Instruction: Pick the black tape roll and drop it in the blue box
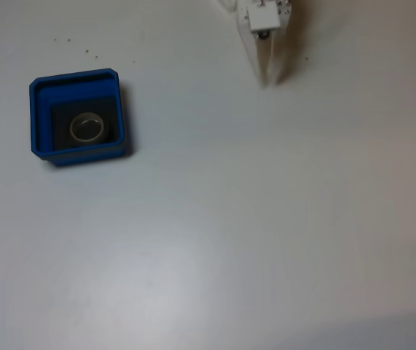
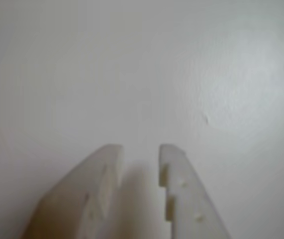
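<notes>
The blue box point(image 1: 41, 117) stands at the left of the white table in the fixed view. Inside it, flat on the dark floor, lies the black tape roll point(image 1: 72, 130), its pale inner core showing as a ring. My white gripper point(image 1: 271, 79) hangs at the top right, far from the box, with its fingers pointing down at the table. In the wrist view the gripper point(image 2: 141, 149) shows two pale fingers with a narrow gap and nothing between them, over bare table.
A few small dark specks point(image 1: 87, 51) dot the table point(image 1: 215, 219) behind the box. The tabletop is plain white from the box across to the gripper and toward the front.
</notes>
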You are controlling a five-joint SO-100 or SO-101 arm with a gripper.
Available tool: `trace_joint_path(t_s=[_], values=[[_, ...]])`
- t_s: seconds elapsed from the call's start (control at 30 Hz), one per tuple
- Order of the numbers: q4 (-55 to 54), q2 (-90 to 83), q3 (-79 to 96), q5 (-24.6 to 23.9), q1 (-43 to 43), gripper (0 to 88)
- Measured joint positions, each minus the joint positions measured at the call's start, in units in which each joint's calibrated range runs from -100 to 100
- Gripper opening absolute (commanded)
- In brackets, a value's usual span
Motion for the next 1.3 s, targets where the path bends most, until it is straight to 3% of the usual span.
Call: trace_joint_path(t_s=[0.17,0.27,0.53,1.3], values=[[-10.34,0.0,0.0,10.85,0.0,0.9],[-15.19,0.0,0.0,13.36,0.0,0.9],[-21.84,0.0,0.0,14.11,0.0,0.9],[-22.09,0.0,0.0,14.27,0.0,0.9]])
